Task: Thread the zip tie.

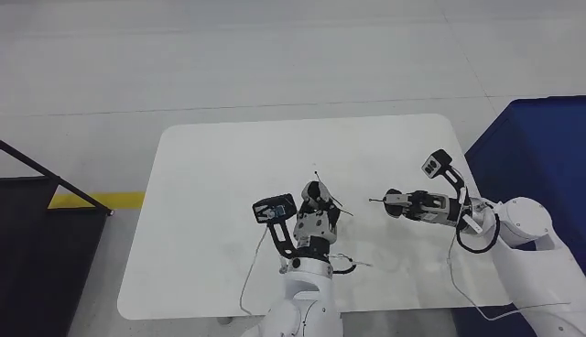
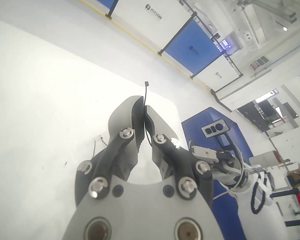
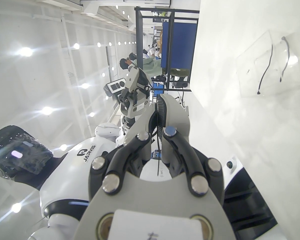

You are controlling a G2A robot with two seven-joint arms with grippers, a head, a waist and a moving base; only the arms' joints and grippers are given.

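A white rounded-corner table is standing on a pale grey floor. Over the table's near half, about midway across, the left gripper is pinching a thin black plastic zip tie, whose free end is sticking out toward the table's far edge. Nearer the table's right edge, the right gripper is gripping a second thin black strip, its tip pointing toward the table's left edge. A dark blue panel is standing just off the table's right edge.
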